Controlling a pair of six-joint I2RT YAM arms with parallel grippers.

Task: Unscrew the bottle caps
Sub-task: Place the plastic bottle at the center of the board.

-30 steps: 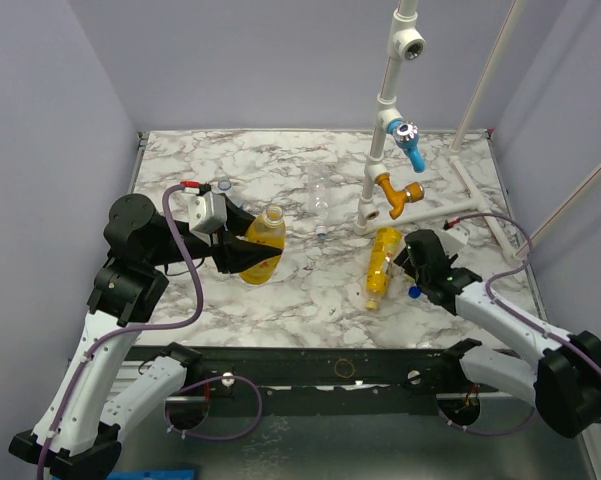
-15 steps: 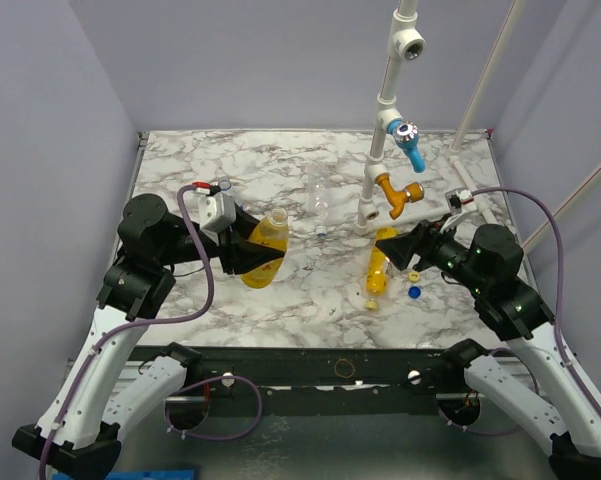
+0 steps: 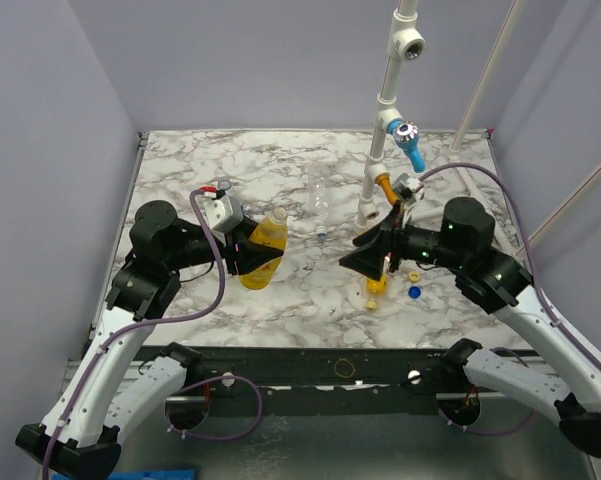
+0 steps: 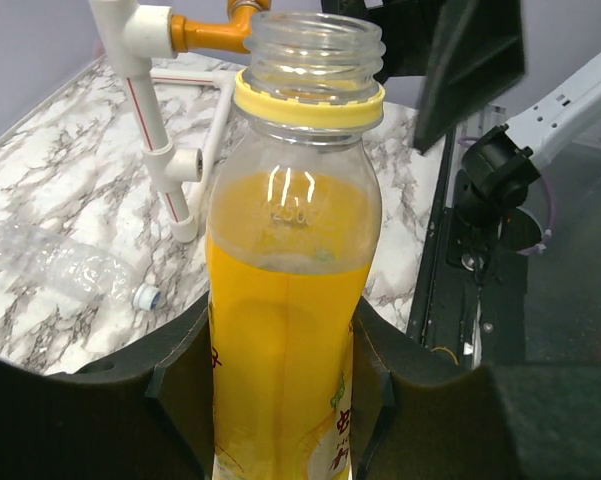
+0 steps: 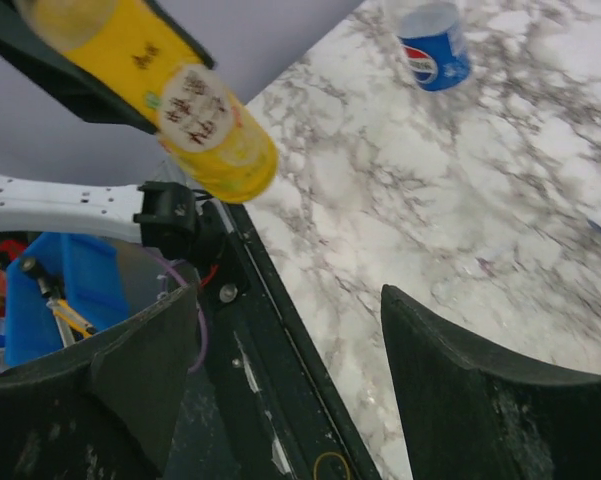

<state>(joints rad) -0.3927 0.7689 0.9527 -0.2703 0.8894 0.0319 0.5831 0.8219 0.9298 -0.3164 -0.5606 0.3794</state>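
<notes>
Editor: What do the left jaws have?

Photographer: They pinch an orange-drink bottle (image 3: 265,245) low on its body, with a foam pad pressed to each side. The bottle leans. Its mouth is open and uncapped, with only the yellow ring left round the neck.

Editor: And the right jaws?

Photographer: Spread, with nothing between them. They hang over the right-centre of the marble desk (image 3: 200,160) and point left toward the held bottle. They hide the upper part of a second orange-drink bottle (image 3: 378,285), which lies on its side.

Editor: Where are the caps?

Photographer: A yellow cap (image 3: 414,275) and a blue cap (image 3: 414,293) lie loose on the desk. They sit just beside each other, just right of the lying bottle.

Editor: Anything else on the desk?

Photographer: A clear bottle (image 3: 319,200) lies on its side between the held bottle and the foot of a white pipe stand (image 3: 385,100), which carries a blue valve (image 3: 412,152). The right wrist view also catches a Pepsi bottle (image 5: 435,50) on the desk beyond the held one. Its top is out of frame, so whether it is capped cannot be told.
</notes>
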